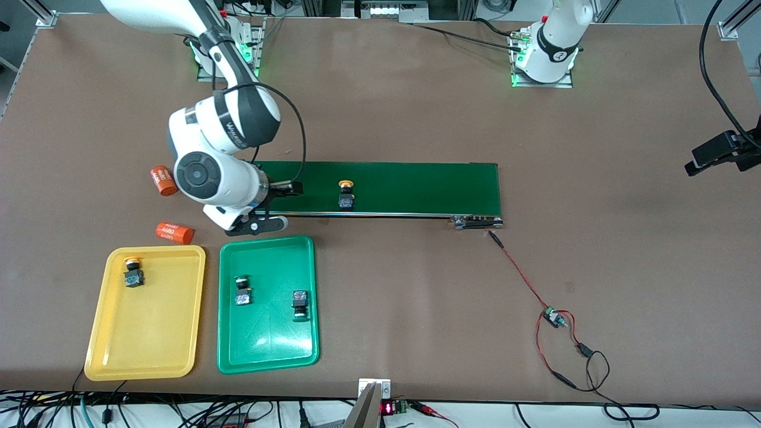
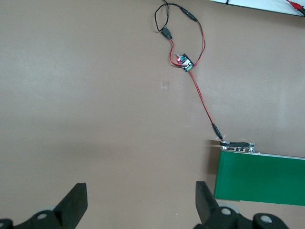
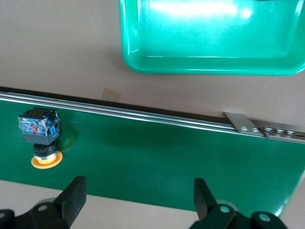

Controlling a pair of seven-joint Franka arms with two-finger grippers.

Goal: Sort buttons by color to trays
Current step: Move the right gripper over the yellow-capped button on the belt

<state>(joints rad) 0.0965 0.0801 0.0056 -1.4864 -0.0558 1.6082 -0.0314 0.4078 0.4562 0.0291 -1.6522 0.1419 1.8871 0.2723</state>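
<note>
front view, for the layout: find the one piece not yet sorted, the yellow button on the belt [image 1: 346,194], lying on its side on the dark-green conveyor belt [image 1: 416,184], close to the rail edge, cap farther from the front camera than the black body. turn to the right wrist view for the right hand [image 3: 138,202]: spread wide, holding nothing, over the belt toward the right arm's end, beside that button and not around it. expect trouble here: likely to close on air or clip the body off-centre without first shifting along the belt; likely to roll or tip the piece by pinching the round cap; could lose the target altogether with the belt running. watch too for a drop into the wrong tray, with the green tray [image 1: 269,241] just beside the belt and nearer the camera, and the yellow tray [image 1: 101,351] beside that, toward the right arm's end. note the sorted yellow button [image 1: 133,272] in the yellow tray, and a first green-tray button [image 1: 242,291] and a second green-tray button [image 1: 300,304] in the green one; plenty of bare floor for landing. mind the two orange cylinders, one [image 1: 163,180] beside the arm and one [image 1: 175,233] just by the yellow tray's rim. left hand [image 2: 138,202]: waiting, wide and empty, over bare tabletop by the belt's other end, near the red wires and small circuit board [image 2: 185,62]. surface: brown, matte, flat tabletop [image 1: 416,297]; around it, metal framing and loose cables along the nearer edge.
</note>
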